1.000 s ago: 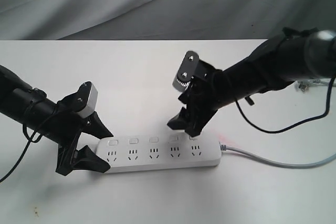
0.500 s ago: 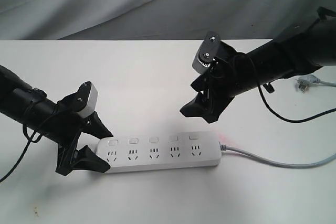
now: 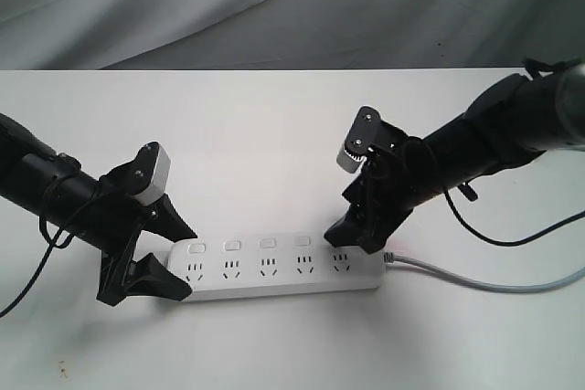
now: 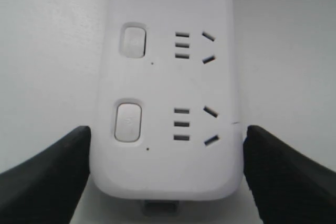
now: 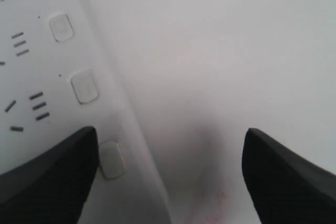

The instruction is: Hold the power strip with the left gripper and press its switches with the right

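Note:
The white power strip point(image 3: 274, 273) lies lengthwise on the white table, grey cord point(image 3: 475, 282) leaving its right end. My left gripper point(image 3: 183, 262) is open around its left end, one black finger at each long side point(image 4: 167, 145). The switches point(image 3: 267, 244) run in a row along the far edge. My right gripper point(image 3: 355, 237) stands open over the right end, and its fingers hide the last switch in the exterior view. In the right wrist view that end switch point(image 5: 111, 159) sits right beside one finger point(image 5: 58, 171); the other finger point(image 5: 289, 177) hangs over bare table.
Grey cloth point(image 3: 274, 6) hangs behind the table's far edge. A loose black cable point(image 3: 512, 235) droops from the right arm above the table. A faint red glow point(image 3: 395, 246) shows on the table by the strip's cord end.
The right gripper moved to the right, then came down over the strip's right end. The left gripper and the strip stayed put.

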Available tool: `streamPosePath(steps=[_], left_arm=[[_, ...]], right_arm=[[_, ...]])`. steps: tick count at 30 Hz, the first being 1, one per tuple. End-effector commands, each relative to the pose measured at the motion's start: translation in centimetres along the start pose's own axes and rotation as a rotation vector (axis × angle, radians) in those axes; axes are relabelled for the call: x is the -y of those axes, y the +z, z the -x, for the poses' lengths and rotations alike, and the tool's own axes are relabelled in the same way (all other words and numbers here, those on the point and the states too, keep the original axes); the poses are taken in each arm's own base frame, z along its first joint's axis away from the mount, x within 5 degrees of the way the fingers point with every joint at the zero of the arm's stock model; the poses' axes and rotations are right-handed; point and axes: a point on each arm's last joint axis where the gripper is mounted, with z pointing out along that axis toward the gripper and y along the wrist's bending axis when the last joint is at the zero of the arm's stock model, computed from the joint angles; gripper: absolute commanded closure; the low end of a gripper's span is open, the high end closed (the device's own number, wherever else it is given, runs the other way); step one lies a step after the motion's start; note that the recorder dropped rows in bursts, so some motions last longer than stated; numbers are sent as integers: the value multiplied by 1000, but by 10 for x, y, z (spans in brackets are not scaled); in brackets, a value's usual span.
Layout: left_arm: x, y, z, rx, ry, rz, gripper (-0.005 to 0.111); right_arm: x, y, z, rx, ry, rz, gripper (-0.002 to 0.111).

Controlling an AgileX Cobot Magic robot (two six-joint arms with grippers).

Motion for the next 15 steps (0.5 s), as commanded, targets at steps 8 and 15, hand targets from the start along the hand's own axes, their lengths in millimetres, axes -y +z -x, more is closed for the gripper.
streamPosePath(steps=[8, 15], left_arm=[[0, 2, -1, -23, 24, -2, 59], [0, 2, -1, -23, 24, -2, 59]], right_arm=[[-5, -4, 1, 72, 19, -16, 38], [0, -7, 2, 57, -1, -82, 38]])
